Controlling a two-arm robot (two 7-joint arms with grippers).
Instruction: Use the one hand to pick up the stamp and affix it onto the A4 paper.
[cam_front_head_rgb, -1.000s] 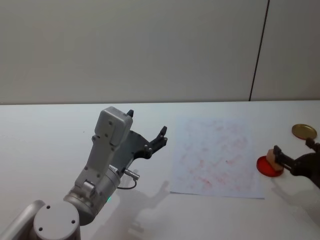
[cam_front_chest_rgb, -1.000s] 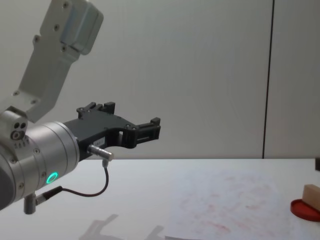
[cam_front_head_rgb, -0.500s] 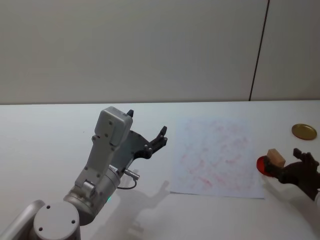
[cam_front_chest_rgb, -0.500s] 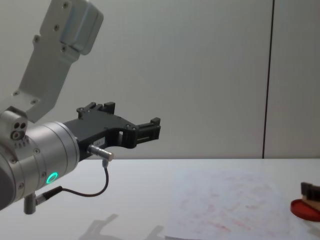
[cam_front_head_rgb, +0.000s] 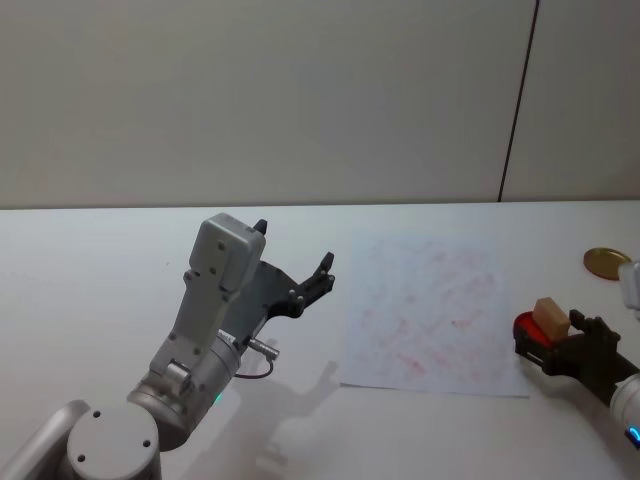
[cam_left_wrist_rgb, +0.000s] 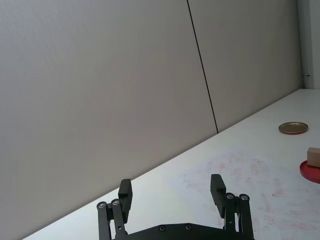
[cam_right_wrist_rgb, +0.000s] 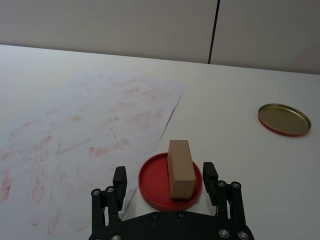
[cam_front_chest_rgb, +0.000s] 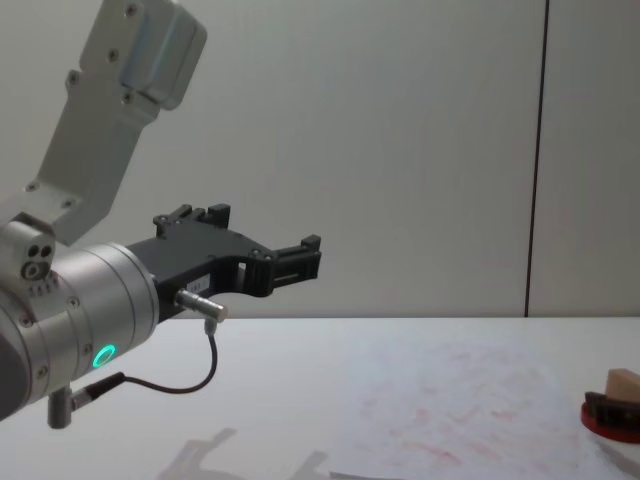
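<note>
As I look down from the head camera, the white table spans the whole width under a plain grey wall. The big silver left arm rises at the near left, a green light on its ring in the chest view. It holds the left gripper in the air above the table, just left of the sheet. Its two black fingers stand wide apart with nothing between them, as my left wrist feed shows.

The A4 paper lies flat right of centre, smeared all over with faint red marks. Its near right corner sits just beside the ink pad.

The right gripper comes in low from the right edge. On the right wrist feed I see it spread open, one finger on each side of the pad, and neither touches the block.

The round red ink pad rests on the table just off the paper's right edge. A flat gold lid lies farther back, apart from it.

The stamp, a small tan wooden block, lies on top of the pad, between the open fingers.
</note>
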